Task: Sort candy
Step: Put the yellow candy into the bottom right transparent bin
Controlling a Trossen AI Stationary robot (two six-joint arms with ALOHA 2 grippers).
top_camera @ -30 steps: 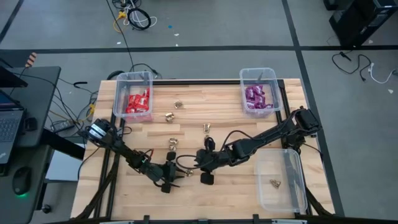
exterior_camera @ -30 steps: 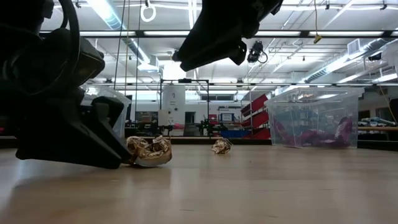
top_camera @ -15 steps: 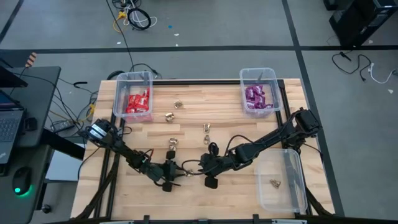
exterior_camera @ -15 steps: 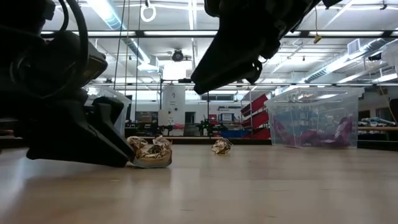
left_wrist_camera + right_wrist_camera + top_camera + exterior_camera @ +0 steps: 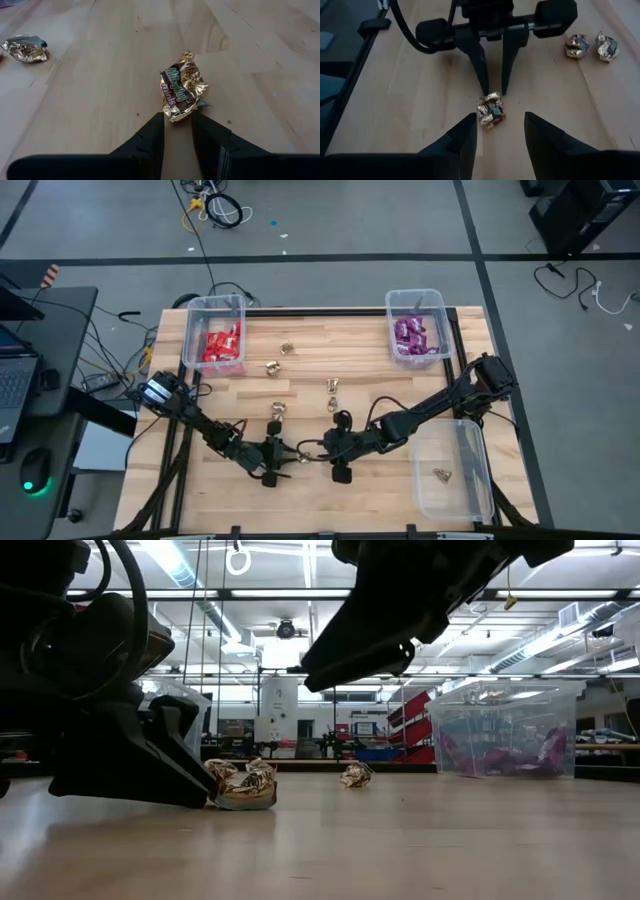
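Note:
A gold foil candy (image 5: 181, 92) lies on the wooden table (image 5: 380, 500) near its front middle. My left gripper (image 5: 178, 120) is low on the table with the candy's near end between its fingertips. My right gripper (image 5: 501, 125) faces it from the other side. It is open, hangs above the table (image 5: 350, 640), and its fingers stand apart well above the candy (image 5: 490, 111) without touching it. Red candy lies in the far left bin (image 5: 215, 330), purple candy in the far right bin (image 5: 417, 325). My left gripper's two fingers stand part open at the gold candy's near end (image 5: 179, 115), not pinching it. The fingers come in low, slanting down from the table's left side. The candy lies on the table in front of the fingertips (image 5: 205, 795).
Loose gold candies lie farther back in the middle of the table (image 5: 287, 348) (image 5: 271, 367) (image 5: 333, 387) (image 5: 277, 410). A clear bin (image 5: 475, 480) at the near right holds one gold piece (image 5: 441, 474). A black rail runs along the table's near edge.
My right gripper has come down toward the gold candy and the left gripper. The left gripper and the candy have kept their place on the table.

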